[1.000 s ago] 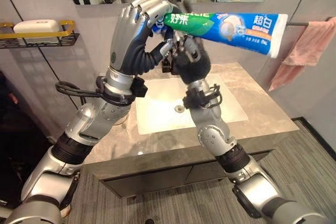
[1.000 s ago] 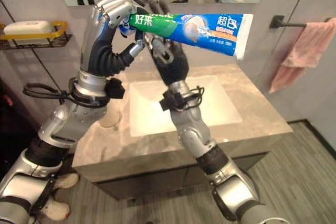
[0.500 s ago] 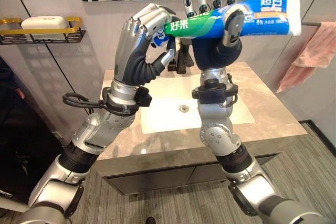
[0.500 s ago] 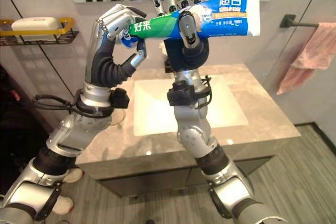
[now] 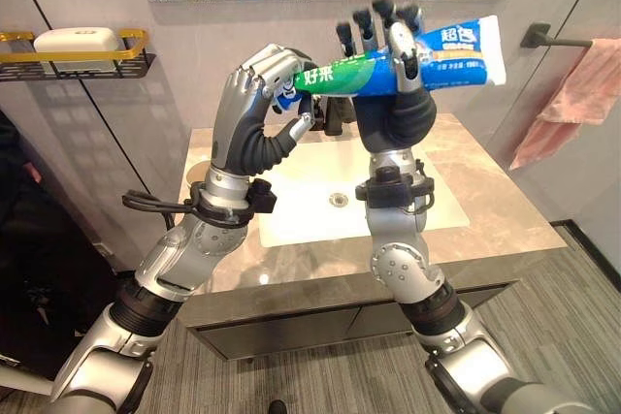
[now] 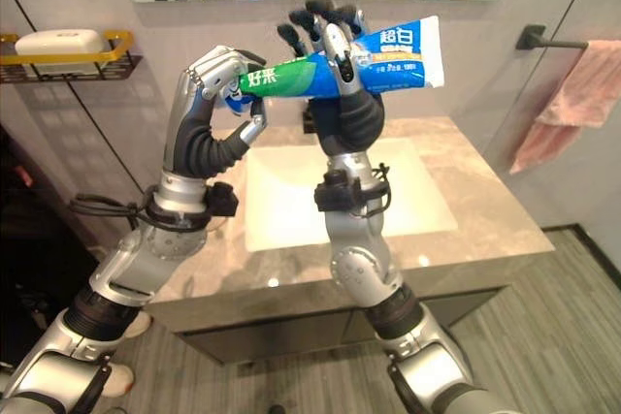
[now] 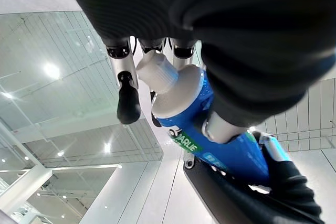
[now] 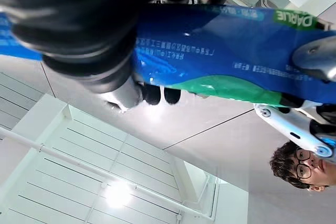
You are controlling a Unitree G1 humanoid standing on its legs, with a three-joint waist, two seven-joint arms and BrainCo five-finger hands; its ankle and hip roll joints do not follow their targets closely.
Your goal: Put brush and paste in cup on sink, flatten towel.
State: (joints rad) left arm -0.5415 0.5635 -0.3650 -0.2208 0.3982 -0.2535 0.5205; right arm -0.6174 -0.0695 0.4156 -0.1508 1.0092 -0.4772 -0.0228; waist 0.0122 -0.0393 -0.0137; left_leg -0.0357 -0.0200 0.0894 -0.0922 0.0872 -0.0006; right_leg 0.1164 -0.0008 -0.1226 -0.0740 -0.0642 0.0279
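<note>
Lowered a little since half a second ago, the toothpaste tube (image 5: 398, 63) lies level above the sink (image 5: 291, 203). Left hand (image 5: 264, 84) curls round its cap end; right hand (image 5: 393, 55) is closing round its middle.

Both arms are raised upright, the left hand (image 5: 267, 84) with fingers curled, the right hand (image 5: 393, 94) with fingers half-closed.

Pink towel (image 5: 572, 94) cut off at the frame edge; faucet (image 5: 333, 121) mostly behind the hands at the toothpaste.
</note>
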